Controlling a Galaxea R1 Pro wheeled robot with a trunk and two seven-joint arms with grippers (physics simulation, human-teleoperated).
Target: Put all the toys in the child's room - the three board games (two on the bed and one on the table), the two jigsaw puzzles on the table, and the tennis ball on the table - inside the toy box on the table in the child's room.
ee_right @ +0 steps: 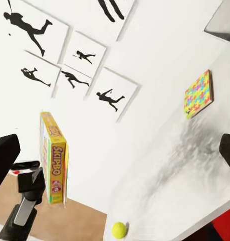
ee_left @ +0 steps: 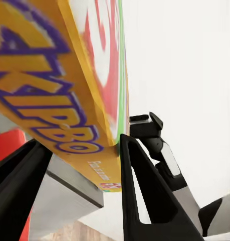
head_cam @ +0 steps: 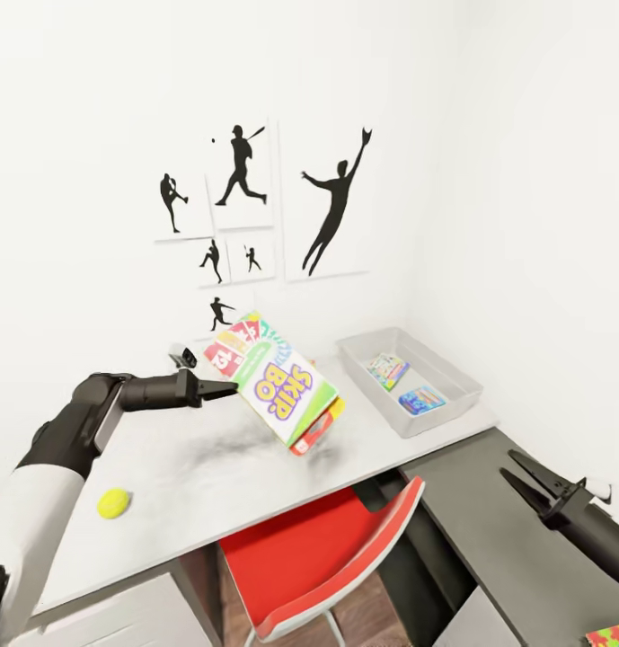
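In the head view my left gripper [head_cam: 230, 389] is shut on the edge of a Skip-Bo board game box [head_cam: 278, 377], held tilted above the grey table [head_cam: 201, 490]. The left wrist view shows the same box [ee_left: 69, 95] clamped between the black fingers [ee_left: 140, 191]. A grey toy box [head_cam: 444, 415] stands at the table's right end with two small colourful boxes [head_cam: 386, 369] inside. A tennis ball [head_cam: 113, 502] lies near the table's front left. From the right wrist I see a jigsaw puzzle [ee_right: 198, 93] on the table. My right gripper [head_cam: 527, 477] hangs open and empty, low right.
A red chair [head_cam: 318, 557] is tucked under the table's front edge. A dark lower surface [head_cam: 489, 530] extends right of it, with a colourful puzzle corner [head_cam: 614, 636] at its near end. White walls with baseball silhouettes [head_cam: 242, 166] close the back and right.
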